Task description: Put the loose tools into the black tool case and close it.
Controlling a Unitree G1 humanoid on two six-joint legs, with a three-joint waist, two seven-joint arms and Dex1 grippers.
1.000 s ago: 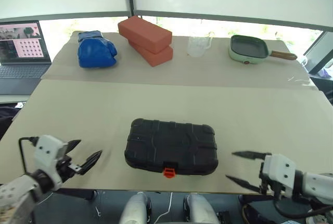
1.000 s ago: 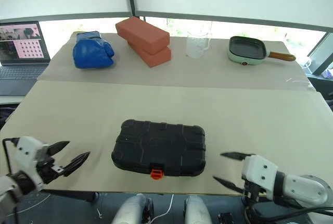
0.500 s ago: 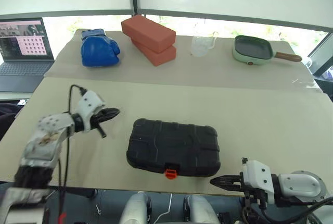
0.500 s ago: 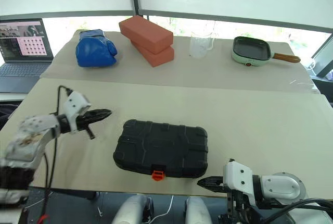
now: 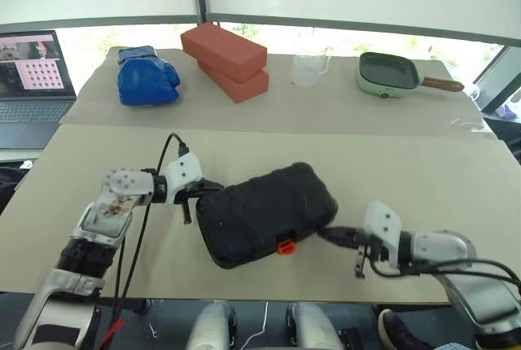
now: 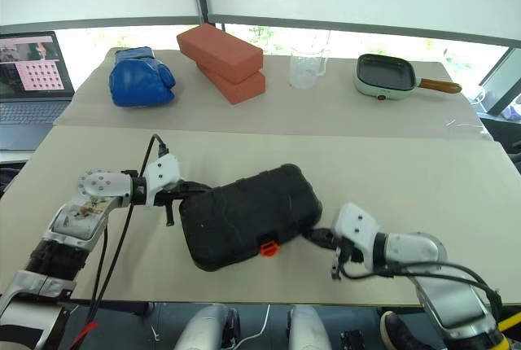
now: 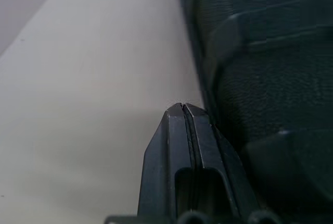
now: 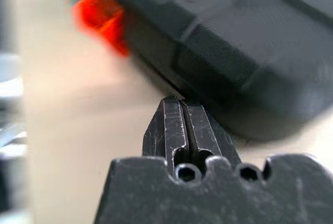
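Table (image 5: 391,163), beige, two sheets; far sheet's ends both within the frame; one black tool case (image 5: 264,212) lies closed on the near sheet, skewed, orange latch (image 5: 285,245) facing the near edge; case contents hidden, lid shut. One laptop (image 5: 28,69) far left, partly cropped. Two red bricks (image 5: 225,59) stacked at the far side, lower one mostly covered by the upper; one blue boxing glove (image 5: 146,76) left of them; one green pan (image 5: 387,75) far right, handle tip hard to make out; one clear glass jug (image 5: 308,69) between bricks and pan, faint against the bright background. Left gripper (image 7: 183,110) fingers pressed together, tips at the case's left end; contact not resolvable. Right gripper (image 8: 179,104) fingers also together, tips just beside the case's right near corner, under its rim.
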